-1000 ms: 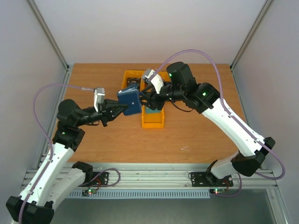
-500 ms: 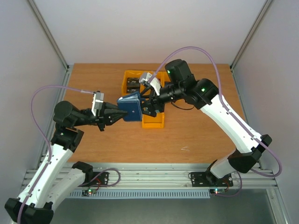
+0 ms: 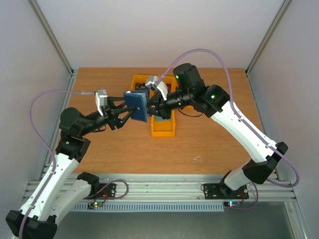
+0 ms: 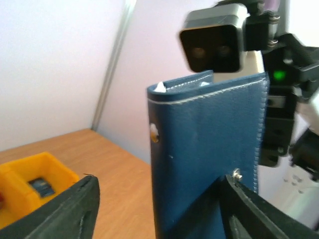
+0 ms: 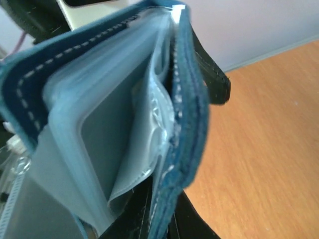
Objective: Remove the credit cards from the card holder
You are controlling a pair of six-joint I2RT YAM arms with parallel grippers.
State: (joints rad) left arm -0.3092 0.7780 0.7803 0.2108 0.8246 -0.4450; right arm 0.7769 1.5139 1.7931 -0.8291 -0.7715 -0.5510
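Navy card holder [image 3: 136,105] upright in midair, partly open

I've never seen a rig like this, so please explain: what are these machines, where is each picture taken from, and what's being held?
These are two robot arms bolted to a wooden table. One picture looks down from above; the other two come from a camera on each wrist. Yellow bins stand on the table. The right hand pinches a navy card holder in the air; its clear sleeves show in the right wrist view. The left hand is open, its fingers either side of the holder.
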